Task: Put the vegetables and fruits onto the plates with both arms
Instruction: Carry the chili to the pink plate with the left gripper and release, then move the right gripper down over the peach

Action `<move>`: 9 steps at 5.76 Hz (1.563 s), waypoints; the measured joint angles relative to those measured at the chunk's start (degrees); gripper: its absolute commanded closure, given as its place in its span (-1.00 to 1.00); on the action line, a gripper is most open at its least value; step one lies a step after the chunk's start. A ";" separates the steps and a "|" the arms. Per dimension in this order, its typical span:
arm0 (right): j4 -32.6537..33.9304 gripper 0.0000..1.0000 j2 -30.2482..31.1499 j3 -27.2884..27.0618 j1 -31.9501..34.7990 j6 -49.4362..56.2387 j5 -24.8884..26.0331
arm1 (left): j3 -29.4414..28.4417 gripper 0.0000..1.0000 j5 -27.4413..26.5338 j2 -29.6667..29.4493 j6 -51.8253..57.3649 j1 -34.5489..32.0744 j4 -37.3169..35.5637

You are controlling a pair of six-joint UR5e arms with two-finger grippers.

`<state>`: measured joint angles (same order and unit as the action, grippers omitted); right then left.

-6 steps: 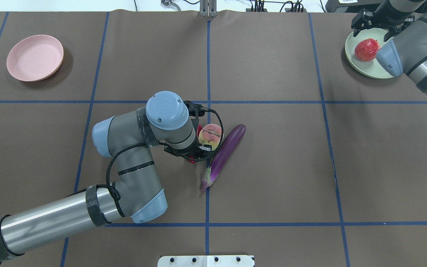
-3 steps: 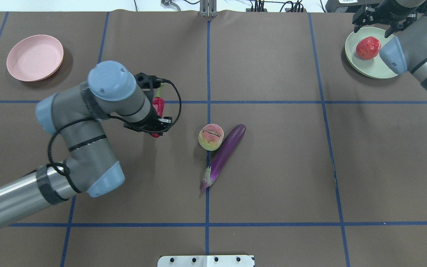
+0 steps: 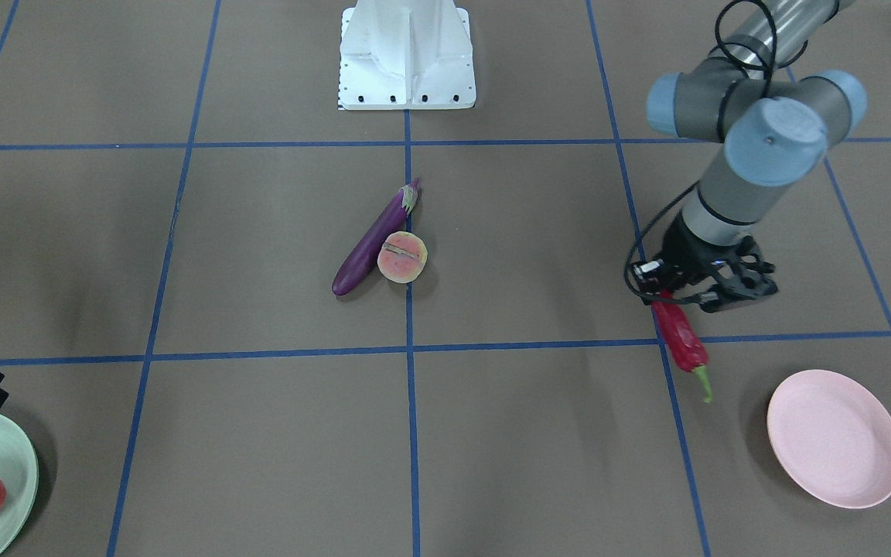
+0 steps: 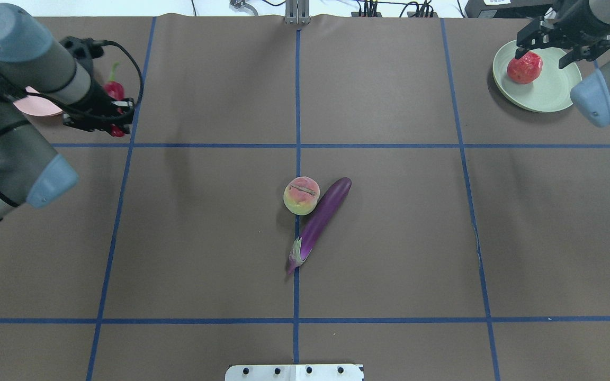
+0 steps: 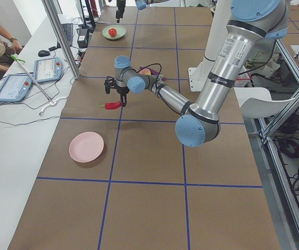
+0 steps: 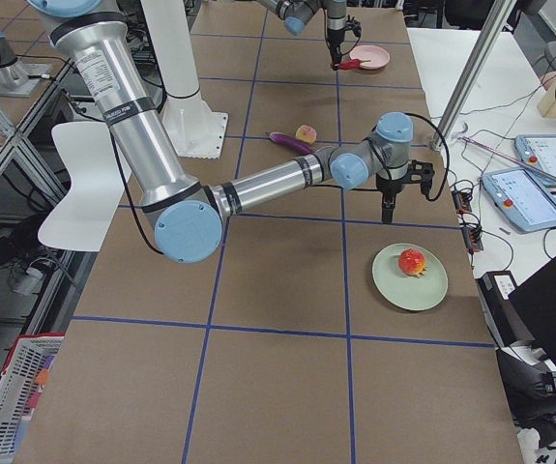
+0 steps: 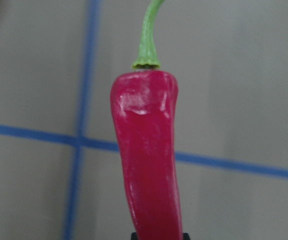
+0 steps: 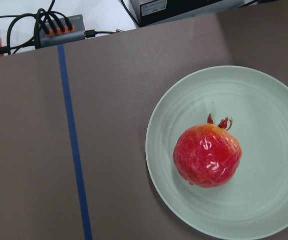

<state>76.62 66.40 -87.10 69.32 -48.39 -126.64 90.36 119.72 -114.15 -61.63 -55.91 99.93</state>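
Observation:
My left gripper [image 4: 105, 114] is shut on the red chili [image 4: 115, 90] and holds it above the table, just beside the pale pink plate [image 4: 35, 106], which the arm partly hides. The chili [image 3: 681, 340] hangs stem outward near the pink plate [image 3: 836, 437] and fills the left wrist view [image 7: 149, 165]. My right gripper [image 4: 547, 48] is open and empty above the mint green plate [image 4: 548, 90], where the pomegranate [image 4: 525, 67] lies. The right wrist view shows the pomegranate [image 8: 207, 155] too. The peach [image 4: 301, 195] touches the purple eggplant [image 4: 319, 222] at the table's middle.
The white pedestal [image 3: 407, 54] stands at the robot's edge of the table. Blue tape lines cross the brown table cover. A power strip with cables [image 8: 58, 22] lies past the table's far edge. An operators' desk with tablets [image 5: 14, 86] runs along the far side.
My left arm has carried the chili from beside the peach at the table's middle over to the far left, next to the pink plate. My right gripper has shifted slightly over the pomegranate.

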 measured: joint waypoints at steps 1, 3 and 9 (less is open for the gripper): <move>-0.12 -1.00 1.50 -2.84 -0.12 -1.78 -1.50 | -7.51 1.00 0.12 -1.70 2.11 -4.90 0.36; -0.31 -1.00 4.92 -8.56 -1.74 -6.13 -2.83 | -23.65 -0.98 0.19 -8.22 9.85 -10.86 0.91; -0.68 -1.00 3.43 -20.63 -24.18 -41.08 6.48 | -22.15 -1.00 9.92 -11.27 10.21 -12.47 3.47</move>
<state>75.93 69.83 -107.73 45.14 -89.47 -120.15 68.22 129.64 -125.42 -51.42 -68.38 103.41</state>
